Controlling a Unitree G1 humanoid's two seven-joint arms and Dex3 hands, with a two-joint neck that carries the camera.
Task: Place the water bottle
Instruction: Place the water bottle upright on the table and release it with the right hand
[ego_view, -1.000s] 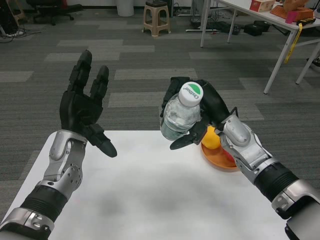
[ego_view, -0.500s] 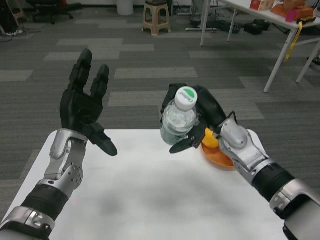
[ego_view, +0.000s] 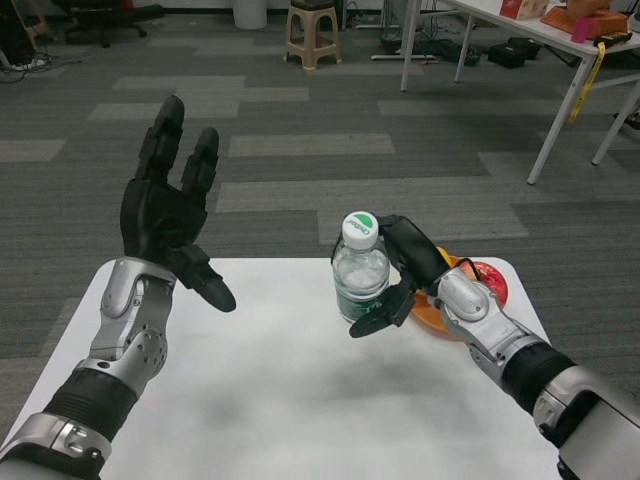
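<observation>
- The right hand (ego_view: 405, 275) is bringing the clear plastic water bottle with a white and green cap (ego_view: 360, 272) down and away from the camera; a second ago it was held higher and tilted, and now it is upright, low over the white table (ego_view: 280, 380), fingers wrapping it.
- Judging by this, the placing is nearly done; whether the base is touching, I cannot tell.
- The left hand (ego_view: 168, 215) is waiting raised, fingers spread.
- The orange plate with fruit (ego_view: 478, 285) is sitting off to the right, beyond the right hand, leaving open table for the release.
</observation>
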